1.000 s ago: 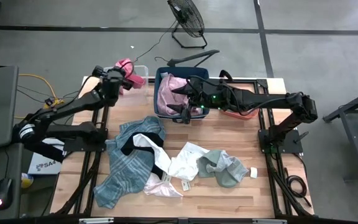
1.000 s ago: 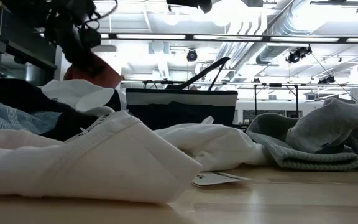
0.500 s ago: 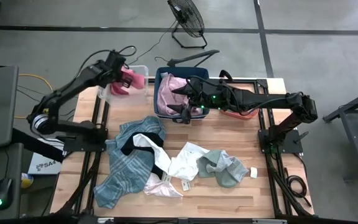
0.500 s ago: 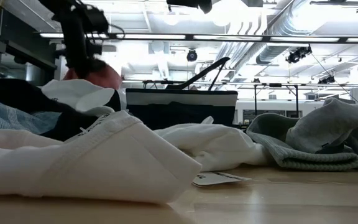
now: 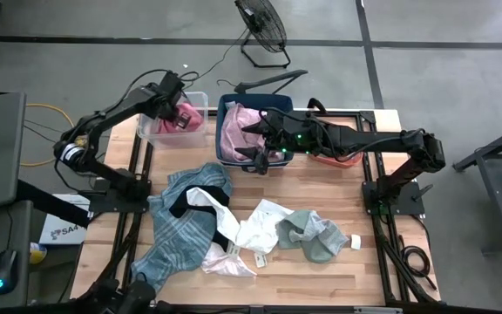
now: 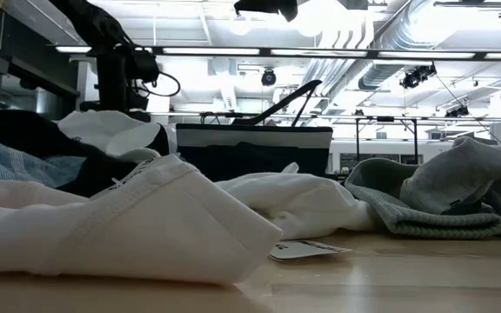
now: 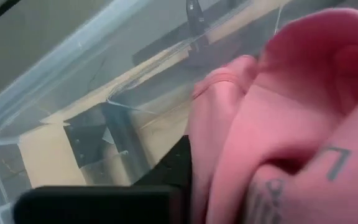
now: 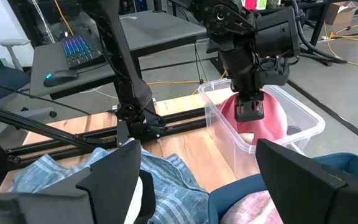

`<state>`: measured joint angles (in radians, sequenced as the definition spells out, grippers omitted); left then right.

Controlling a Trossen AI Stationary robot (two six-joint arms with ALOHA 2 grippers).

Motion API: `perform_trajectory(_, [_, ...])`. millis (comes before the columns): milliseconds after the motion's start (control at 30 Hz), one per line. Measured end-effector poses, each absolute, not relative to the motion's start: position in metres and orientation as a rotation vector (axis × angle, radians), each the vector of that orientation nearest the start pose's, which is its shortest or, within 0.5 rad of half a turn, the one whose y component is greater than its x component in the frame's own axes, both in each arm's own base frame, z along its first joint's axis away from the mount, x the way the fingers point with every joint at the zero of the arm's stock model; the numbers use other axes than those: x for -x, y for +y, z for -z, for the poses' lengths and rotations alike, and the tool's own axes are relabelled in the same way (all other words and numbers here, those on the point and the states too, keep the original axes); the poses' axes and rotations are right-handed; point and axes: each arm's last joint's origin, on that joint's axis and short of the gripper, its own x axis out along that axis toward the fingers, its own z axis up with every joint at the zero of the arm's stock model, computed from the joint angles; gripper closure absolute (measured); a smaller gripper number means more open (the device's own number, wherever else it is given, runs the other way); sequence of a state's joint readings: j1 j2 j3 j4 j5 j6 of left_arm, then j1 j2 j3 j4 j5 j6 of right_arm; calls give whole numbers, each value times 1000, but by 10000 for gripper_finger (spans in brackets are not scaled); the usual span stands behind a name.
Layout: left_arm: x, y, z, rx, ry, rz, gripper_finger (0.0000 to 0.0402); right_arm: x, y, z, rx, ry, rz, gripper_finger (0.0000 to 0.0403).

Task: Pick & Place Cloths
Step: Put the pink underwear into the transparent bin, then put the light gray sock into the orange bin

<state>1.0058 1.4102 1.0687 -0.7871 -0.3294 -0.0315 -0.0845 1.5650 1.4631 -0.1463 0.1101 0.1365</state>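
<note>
Left gripper (image 5: 174, 106) is down in the clear bin (image 5: 146, 131) at the table's far left corner, right on the pink cloth (image 5: 186, 117) lying in there; can't tell if it's pinching it or has let go. Right gripper (image 5: 258, 150) hangs wide open and empty over the blue bin (image 5: 222, 105), which has a pale pink cloth (image 5: 239, 129) inside. The plaid cloth (image 5: 177, 231), white ones (image 5: 255, 228) and grey ones (image 5: 314, 234) sit piled mid-table.
</note>
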Motion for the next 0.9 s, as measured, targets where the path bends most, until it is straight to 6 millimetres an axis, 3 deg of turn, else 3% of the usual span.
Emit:
perform_trajectory(300, [-132, 223, -268, 401, 1060, -1213, 216, -360, -34, -378, -134, 238, 211, 94])
perform_trajectory(433, [-127, 216, -278, 390, 1027, -1219, 173, -360, -34, -376, -134, 258, 212, 94])
perform_trajectory(667, [-121, 201, -296, 412, 923, -1138, 159, -357, -34, -370, -154, 331, 220, 94])
perform_trajectory(900, [-118, 185, -312, 420, 807, -951, 159, -351, -31, -356, -202, 487, 239, 94])
